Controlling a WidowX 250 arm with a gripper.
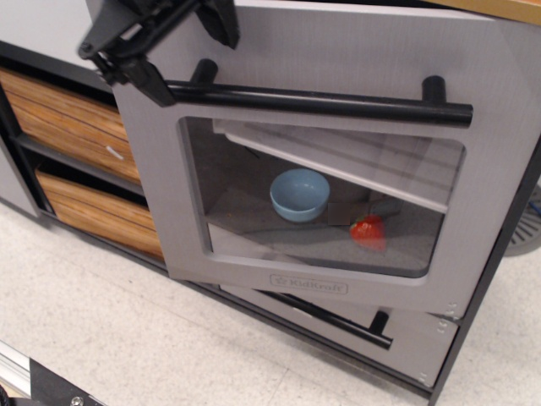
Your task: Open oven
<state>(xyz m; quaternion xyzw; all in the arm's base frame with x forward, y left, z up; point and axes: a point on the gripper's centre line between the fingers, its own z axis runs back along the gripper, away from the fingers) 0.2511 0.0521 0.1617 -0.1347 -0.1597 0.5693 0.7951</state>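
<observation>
1. In the only view, observation.image, the oven [325, 182] fills the middle and right of the frame. Its brushed-grey door is swung part way out on the right-hand hinge side, so the left edge stands nearer the camera than the cabinet front.
2. The long black bar handle [317, 101] runs across the top of the door, carried on two short black posts, one near each end.
3. The gripper [135, 55] is at the upper left, a black assembly partly cut off by the top edge of the frame. It sits at the left end of the handle, touching or just beside it; whether its jaws are spread or pressed onto the bar I cannot tell, because the fingers are dark and overlap the bar.
4. Through the rounded clear window, a pale blue bowl [300, 194] sits upright on the oven floor, and a small red item [368, 230] lies to its right, well apart from it.
5. A grey shelf [355, 165] shows inside, above the bowl.
6. The small label [308, 284] sits on the lower rim of the door.
7. Below the door, a shorter grey drawer [414, 338] with its own black bar [330, 317] is partly covered by the open door.
8. To the left, two wood-grain drawers [76, 127] sit stacked in a dark frame.
9. A pale speckled floor [127, 338] lies in the near part.
</observation>
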